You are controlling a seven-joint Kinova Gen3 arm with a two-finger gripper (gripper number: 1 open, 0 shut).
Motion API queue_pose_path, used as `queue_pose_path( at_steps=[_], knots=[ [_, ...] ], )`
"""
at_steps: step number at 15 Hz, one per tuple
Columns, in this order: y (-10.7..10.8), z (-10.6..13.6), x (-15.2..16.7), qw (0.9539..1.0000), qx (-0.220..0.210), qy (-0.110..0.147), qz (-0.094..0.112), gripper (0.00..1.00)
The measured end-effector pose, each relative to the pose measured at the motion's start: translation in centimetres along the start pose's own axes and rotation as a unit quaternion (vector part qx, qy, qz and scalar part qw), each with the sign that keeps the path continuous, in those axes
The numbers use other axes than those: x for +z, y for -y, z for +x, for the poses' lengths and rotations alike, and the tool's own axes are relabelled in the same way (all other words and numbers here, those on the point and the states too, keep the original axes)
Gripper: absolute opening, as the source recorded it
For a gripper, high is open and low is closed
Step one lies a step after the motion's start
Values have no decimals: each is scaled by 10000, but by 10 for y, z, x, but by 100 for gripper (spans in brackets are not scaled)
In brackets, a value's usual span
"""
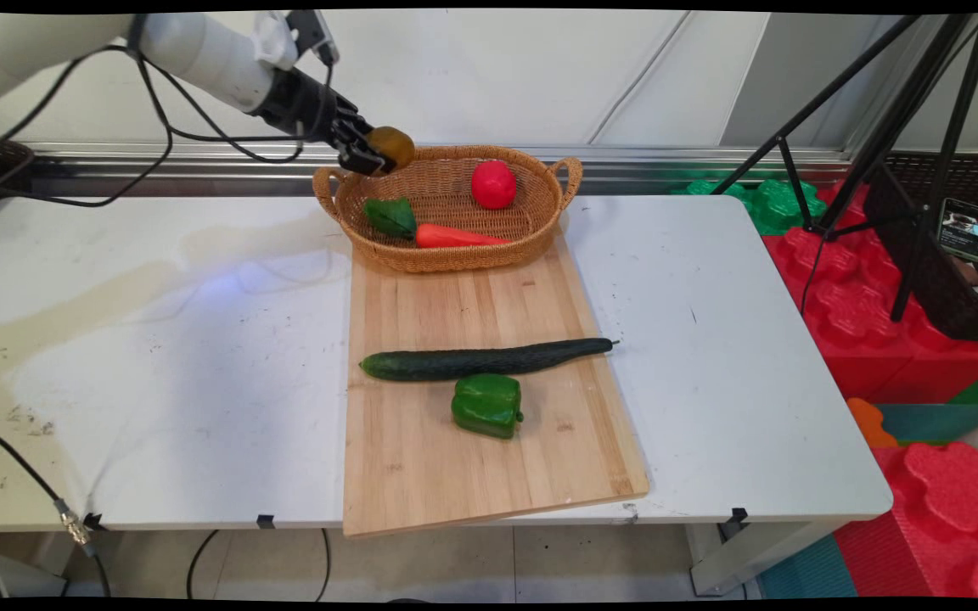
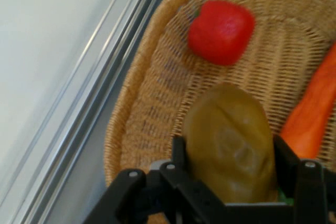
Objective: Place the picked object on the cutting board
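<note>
My gripper (image 1: 377,153) is shut on a brown potato (image 1: 392,144), held in the air over the back left rim of a wicker basket (image 1: 540,233). In the hand view the potato (image 2: 231,142) sits between both fingers (image 2: 181,156), above the basket's woven floor (image 2: 157,87). Inside the basket lie a red tomato (image 1: 493,184), also seen as the tomato (image 2: 220,31) in the hand view, and an orange carrot (image 1: 455,237) with green leaves (image 1: 390,217). The carrot (image 2: 312,116) shows at the right edge of the hand view.
A wooden cutting board (image 1: 421,458) runs from the basket to the table's near edge, with a long cucumber (image 1: 485,360) and a green bell pepper (image 1: 487,405) on it. A black tripod (image 1: 905,127) and red foam blocks (image 1: 854,305) stand right of the white table (image 1: 158,356).
</note>
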Motion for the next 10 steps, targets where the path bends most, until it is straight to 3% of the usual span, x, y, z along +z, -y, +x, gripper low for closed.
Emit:
queue_pose_path(
  at_steps=[5,10],
  knots=[
    [-25,4,-40,9980,175,-193,-579,0],
    [-57,2,-47,9936,239,-237,-1077,0]
  ],
)
